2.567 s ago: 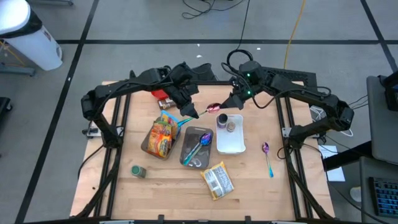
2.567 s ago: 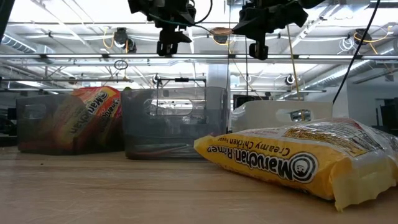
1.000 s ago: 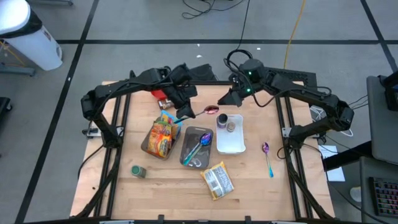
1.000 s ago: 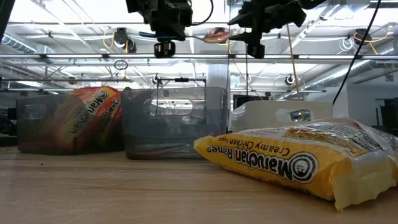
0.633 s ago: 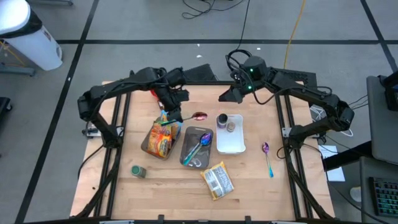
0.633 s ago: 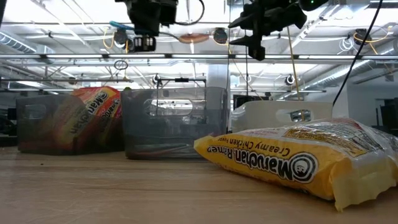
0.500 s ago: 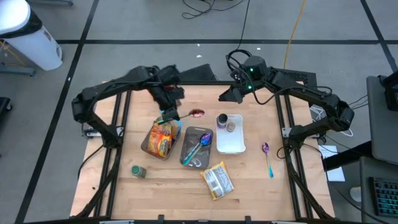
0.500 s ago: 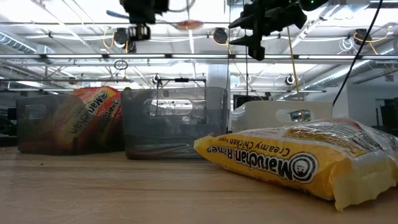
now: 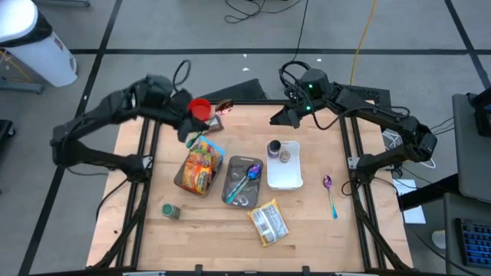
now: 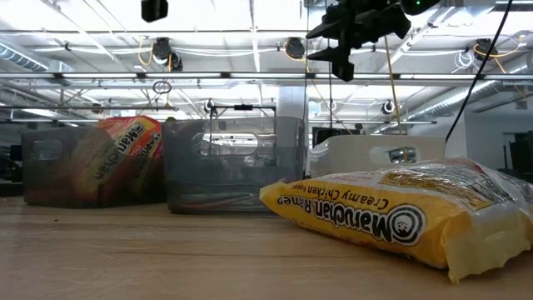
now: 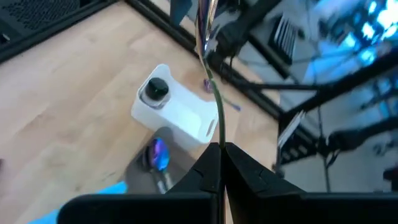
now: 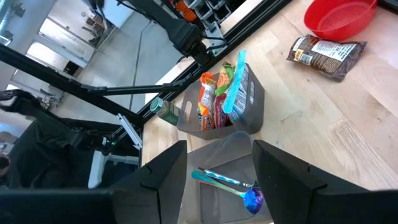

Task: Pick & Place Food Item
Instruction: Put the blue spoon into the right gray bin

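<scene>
My left gripper (image 11: pixel 219 155) is shut on a spoon whose thin handle (image 11: pixel 214 106) sticks out ahead of it. In the high view this gripper (image 9: pixel 190 132) hangs above the far end of the grey bin (image 9: pixel 178 178) that holds an orange ramen pack (image 9: pixel 198 167). In the low view it (image 10: pixel 154 10) shows only at the top edge. My right gripper (image 12: pixel 217 180) stands open and holds nothing, high over the table's far middle (image 9: pixel 280 119). A yellow ramen pack (image 9: pixel 268 222) lies flat near the front. My left gripper pinches the spoon's thin handle (image 11: pixel 217 134) between its two fingertips. The handle runs straight on ahead of the fingers to the blurred bowl end (image 11: pixel 203 18). The fingers slant down toward the table's right side, and the spoon is lifted clear of everything.
A second grey bin (image 9: pixel 230 192) holds spoons. A white tray (image 9: pixel 285 178) has a dark-capped jar (image 9: pixel 274 147) at its far end. A purple spoon (image 9: pixel 329 192) lies at the right, a small jar (image 9: pixel 170 211) front left. A red bowl (image 9: pixel 199 107) and a brown packet (image 9: pixel 223 106) lie at the far edge.
My left gripper has drawn back from the table's middle toward its left edge and has risen, carrying the spoon along. Spoon and gripper have climbed almost out of the top of the low view. My right gripper has kept its place.
</scene>
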